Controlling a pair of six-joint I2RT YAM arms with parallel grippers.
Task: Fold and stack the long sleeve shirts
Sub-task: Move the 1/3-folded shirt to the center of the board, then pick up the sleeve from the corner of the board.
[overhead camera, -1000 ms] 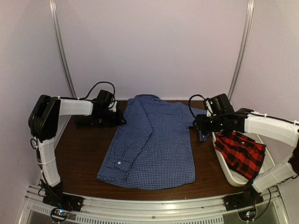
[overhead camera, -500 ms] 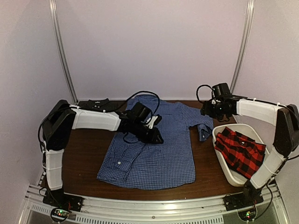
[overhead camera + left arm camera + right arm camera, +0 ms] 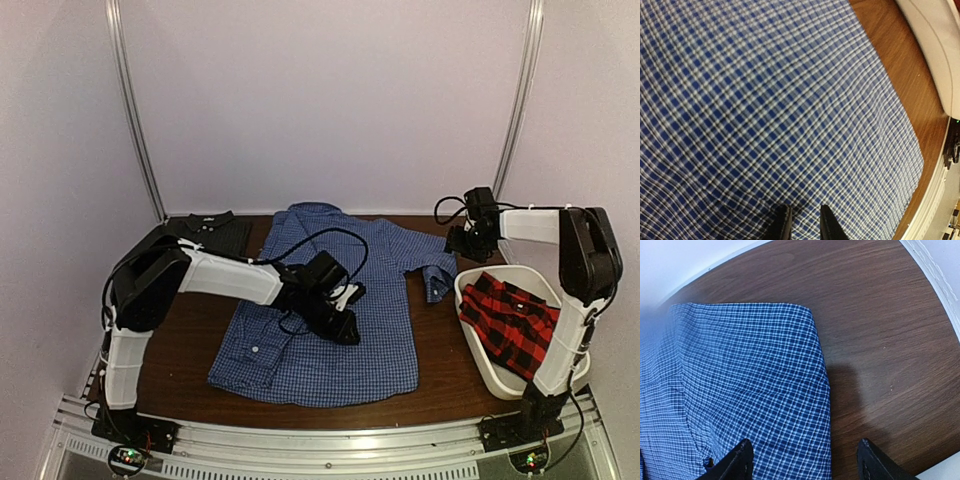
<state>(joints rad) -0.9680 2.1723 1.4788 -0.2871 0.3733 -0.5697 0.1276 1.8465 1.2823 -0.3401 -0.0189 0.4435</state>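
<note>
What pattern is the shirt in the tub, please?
Red-and-black plaid shirt; top external view.

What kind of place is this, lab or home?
Probably a lab test cell: plain white enclosure walls, aluminium mounting rail edging the brown wooden table, blue gingham cloth shirt as prop.

I am reading no text, brand or number anywhere; the charcoal shirt [image 3: 222, 232] at ten o'clock is showing a pale collar speck [image 3: 206, 216], illegible.

Three shirts [image 3: 385, 330] [image 3: 512, 322] [image 3: 215, 231], one tub [image 3: 476, 347], two arms [image 3: 230, 275] [image 3: 530, 225].
</note>
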